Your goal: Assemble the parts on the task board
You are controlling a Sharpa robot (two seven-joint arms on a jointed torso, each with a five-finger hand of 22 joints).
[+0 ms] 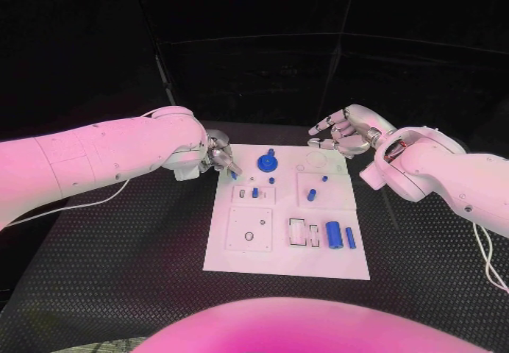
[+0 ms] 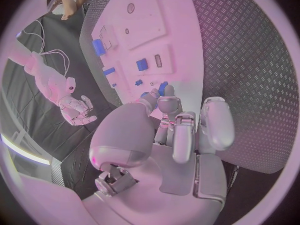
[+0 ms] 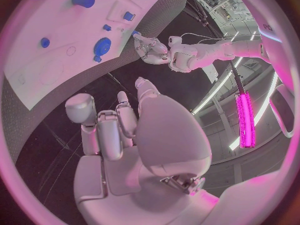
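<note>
Overhead, left hand [image 1: 220, 157] pinching small blue part [image 1: 233, 175]; right hand [image 1: 345, 132] curled, nothing inside.

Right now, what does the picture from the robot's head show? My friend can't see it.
A white board with small blue pieces lies on a black table. The left hand pinches a small blue piece at the board's far left corner. The right hand hangs just past its far right corner, holding nothing.

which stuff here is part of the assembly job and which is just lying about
Job:
white rectangular task board
round blue knob part
large blue cylinder part
left robot hand, pinching a small blue part

Lying about:
black textured table
white cable
</note>
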